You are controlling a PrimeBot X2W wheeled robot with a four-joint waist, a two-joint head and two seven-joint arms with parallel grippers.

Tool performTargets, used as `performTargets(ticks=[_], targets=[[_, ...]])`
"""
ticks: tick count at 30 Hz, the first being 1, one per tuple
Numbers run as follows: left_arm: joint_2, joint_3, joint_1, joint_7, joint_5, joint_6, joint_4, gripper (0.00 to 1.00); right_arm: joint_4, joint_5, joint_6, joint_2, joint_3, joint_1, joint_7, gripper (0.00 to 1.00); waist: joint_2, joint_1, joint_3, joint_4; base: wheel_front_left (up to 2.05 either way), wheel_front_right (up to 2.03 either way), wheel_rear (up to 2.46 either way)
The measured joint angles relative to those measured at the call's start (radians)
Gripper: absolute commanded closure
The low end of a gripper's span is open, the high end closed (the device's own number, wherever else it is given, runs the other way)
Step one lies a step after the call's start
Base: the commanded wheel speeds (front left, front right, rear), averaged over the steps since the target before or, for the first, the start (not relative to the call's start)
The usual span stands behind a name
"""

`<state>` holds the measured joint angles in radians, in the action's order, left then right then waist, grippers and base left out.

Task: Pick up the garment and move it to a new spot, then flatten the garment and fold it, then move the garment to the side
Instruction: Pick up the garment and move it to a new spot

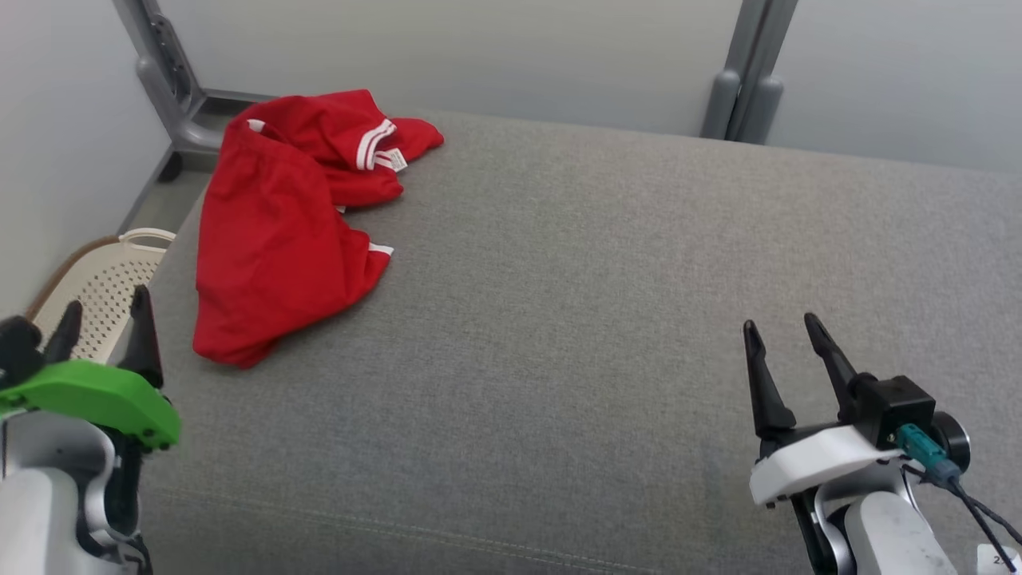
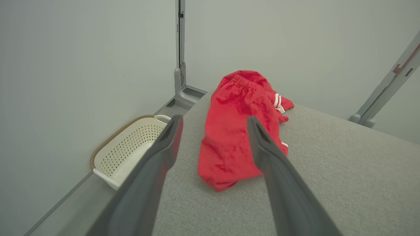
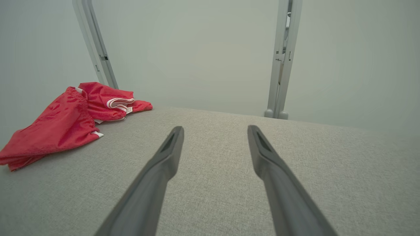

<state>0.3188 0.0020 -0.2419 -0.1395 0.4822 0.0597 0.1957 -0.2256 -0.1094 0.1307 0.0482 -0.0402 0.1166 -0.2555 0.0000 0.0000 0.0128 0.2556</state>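
At the far left corner of the grey upholstered surface lies the red garment, crumpled and unfolded. Its left side runs along the surface's left edge. White stripe trim and a small white label show on the bunched part at its far end. In the left wrist view I can see a gathered elastic waistband at the end farthest from me.

Left gripper: low at the left of the head view, under a green cover. Its fingers are spread with nothing between them. It sits by the surface's left edge, and the garment is ahead of it, near but not touching.

Right gripper: low at the right of the head view. Its fingers are also spread and empty, over bare grey fabric, well apart from the garment.

A cream perforated basket stands on the floor just beside the surface's left side, against the pale wall. Grey metal posts rise behind the surface's far edge.
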Motion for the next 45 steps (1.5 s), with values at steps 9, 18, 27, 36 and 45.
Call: performTargets(ticks=[9, 18, 27, 36, 45], targets=[[0.057, 0.036, -0.217, -0.109, 0.084, -0.04, 0.143, 0.0, 0.058, 0.035, 0.0, 0.0, 0.02, 0.082, 0.013, 0.0, 0.0, 0.0001, 0.152, -0.069, 0.0, 0.0, 0.0], [0.089, 0.042, -0.35, -0.167, 0.126, -0.07, 0.199, 0.0, 0.074, 0.042, 0.0, 0.0, -0.002, 0.186, 0.009, 0.0, 0.0, 0.0001, 0.326, -0.132, 0.0, 0.0, 0.0], [0.108, 0.04, -0.391, -0.167, 0.131, -0.077, 0.242, 0.0, 0.065, 0.043, 0.0, 0.001, -0.022, 0.245, 0.002, 0.0, 0.0, 0.0002, 0.453, -0.179, 0.0, 0.0, 0.0], [0.125, 0.059, -0.41, -0.123, 0.125, -0.052, 0.33, 0.0, 0.061, 0.059, 0.0, 0.0, -0.034, 0.282, -0.002, 0.0, 0.0, 0.0001, 0.539, -0.237, 0.0, 0.0, 0.0], [0.128, 0.06, -0.421, -0.069, 0.124, -0.048, 0.408, 1.0, 0.05, 0.068, 0.0, 0.0, -0.04, 0.288, -0.005, 0.0, 0.0, 0.0001, 0.549, -0.262, 0.0, 0.0, 0.0]])
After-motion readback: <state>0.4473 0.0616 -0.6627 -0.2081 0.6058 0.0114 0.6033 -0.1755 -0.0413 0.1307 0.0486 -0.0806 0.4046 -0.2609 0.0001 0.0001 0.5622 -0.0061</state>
